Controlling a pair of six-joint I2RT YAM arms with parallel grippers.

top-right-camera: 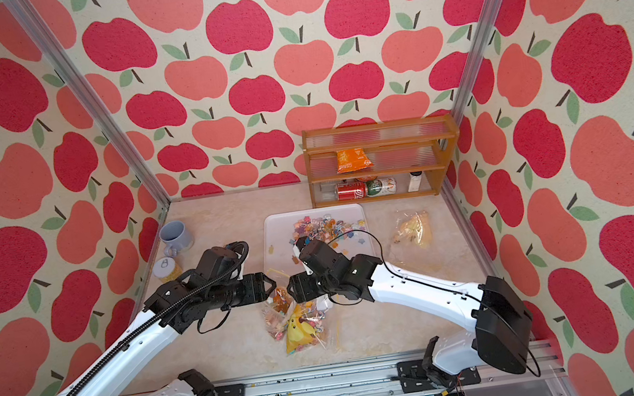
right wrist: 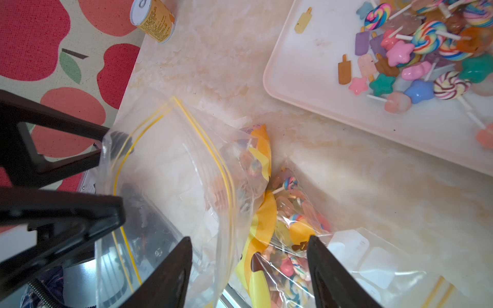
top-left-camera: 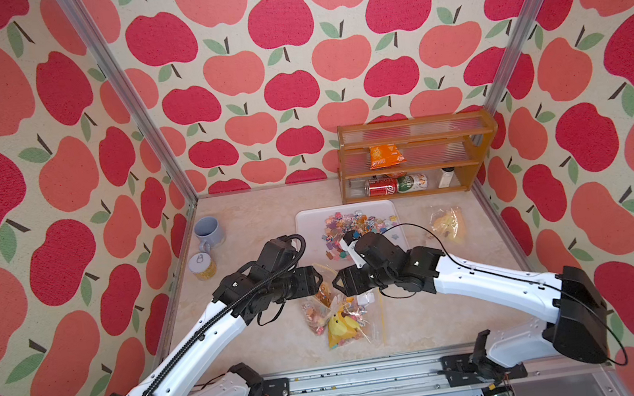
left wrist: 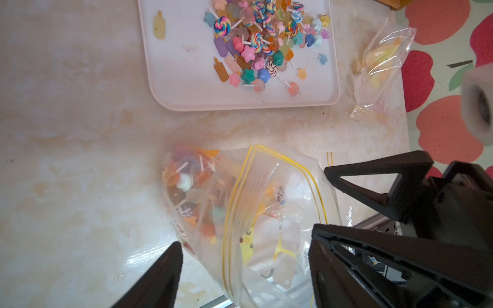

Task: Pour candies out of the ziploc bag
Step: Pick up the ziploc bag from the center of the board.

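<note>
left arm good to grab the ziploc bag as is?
Likely yes: the left gripper stands open astride the ziploc bag, nothing between; the right gripper crowds its rim.

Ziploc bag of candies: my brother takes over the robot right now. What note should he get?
Left gripper: open, ziploc bag between its jaws, not clamped.
Right gripper: open, over the same bag.
Bag lies on the table, mouth open, near the tray.
Done: a pile of candies is on the tray.
To do: more candies are inside the bag; grip it and pour them.
</note>
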